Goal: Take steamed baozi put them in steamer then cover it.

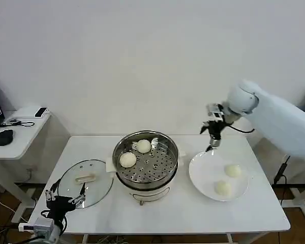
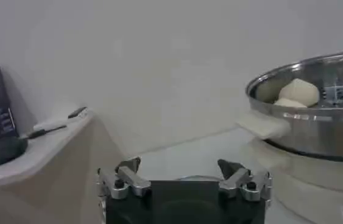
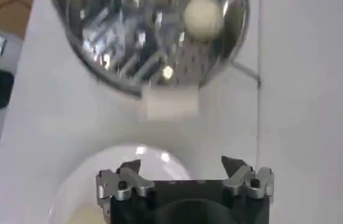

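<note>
Over the plate's (image 1: 201, 175) back rim the right gripper (image 1: 211, 144) hangs, jaws spread, empty. Two baozi (image 1: 233, 171) on the plate near the table's (image 1: 183, 216) right edge, two in the steamer (image 1: 162, 175) mid-table. Buns look soft, light: pinch sides gently. Left gripper (image 1: 65, 201) idles open at front-left corner by the cover (image 1: 86, 179).

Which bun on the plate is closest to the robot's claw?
The back bun, sitting nearer the right gripper above the plate; the front bun lies farther off.

White table (image 1: 254, 203), steamer (image 1: 146, 168) at its centre (on a white base), glass cover (image 1: 85, 183) lying flat to its left, white plate (image 1: 203, 178) to its right
</note>
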